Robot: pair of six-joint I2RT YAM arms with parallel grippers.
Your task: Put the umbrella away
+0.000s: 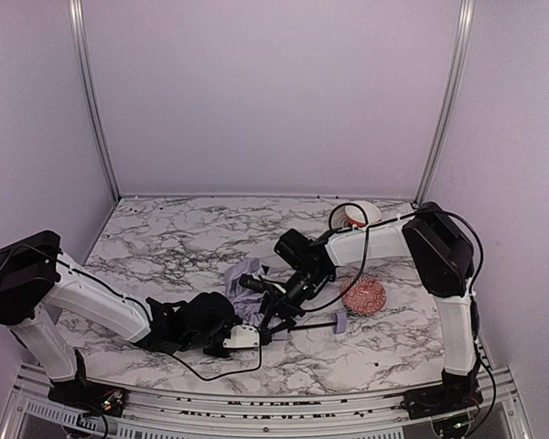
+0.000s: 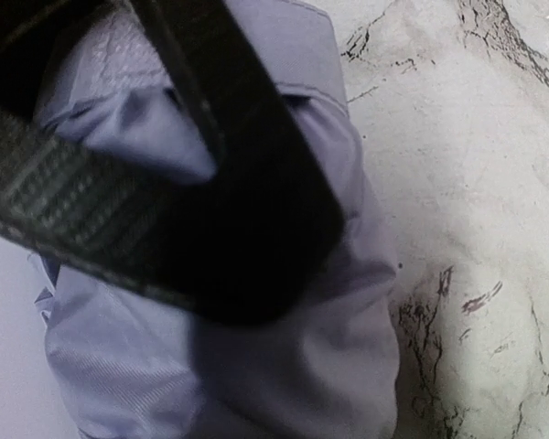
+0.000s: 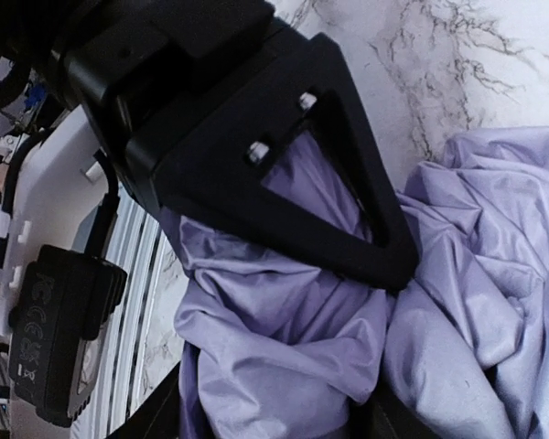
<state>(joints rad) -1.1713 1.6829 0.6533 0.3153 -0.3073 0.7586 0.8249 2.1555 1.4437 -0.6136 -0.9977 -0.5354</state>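
The umbrella [image 1: 245,277] lies crumpled mid-table, lavender canopy bunched, with its thin black shaft running right to the small lavender handle [image 1: 340,321]. My left gripper [image 1: 247,322] comes in from the left and is shut on a bunch of the canopy. Its dark finger [image 2: 256,210] lies across the fabric [image 2: 293,384] in the left wrist view, and its triangular finger [image 3: 348,229] presses the same bunch in the right wrist view. My right gripper [image 3: 274,421] reaches in from the right, open. Its fingers stand on either side of the fabric [image 3: 284,357].
A red patterned bowl [image 1: 364,295] sits just right of the handle. A white bowl [image 1: 359,216] stands at the back right by the right arm's elbow. The marble table [image 1: 165,238] is walled on three sides, with a metal rail [image 1: 256,402] along the near edge.
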